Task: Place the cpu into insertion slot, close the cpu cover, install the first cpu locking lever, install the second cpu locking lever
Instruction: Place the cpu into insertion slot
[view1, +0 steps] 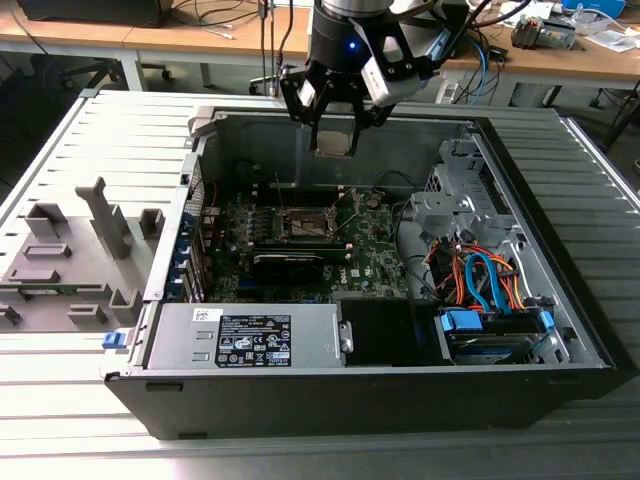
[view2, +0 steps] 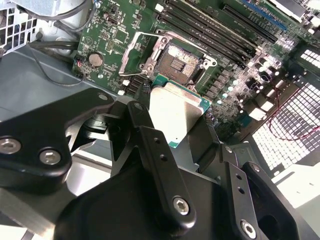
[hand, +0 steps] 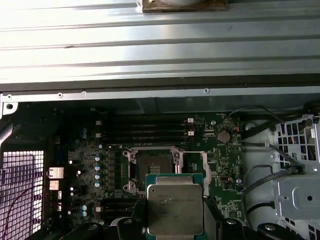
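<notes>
Here's a robotics lab, open computer case (view1: 300, 395) on a ribbed metal table (view1: 110, 125), wooden workbenches (view1: 150, 40) strewn with cables (view1: 222, 14) beyond the case.

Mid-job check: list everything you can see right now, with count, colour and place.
cpu: one, silvery-beige with a green edge, held above the board, well above the slot
insertion slot: one, dark with a metal rim, on the motherboard, empty
motherboard: one, green, inside the case
coin battery: one, silver, on the motherboard
power supply: one, silver-grey, along the case's near wall
cables: several, blue and orange, in the case at the exterior view's right
computer case: one, black, open, on the table
table: one, grey, ribbed
fixture: one, grey, on the table at the exterior view's left
hand: one, black, shut on the cpu
</notes>
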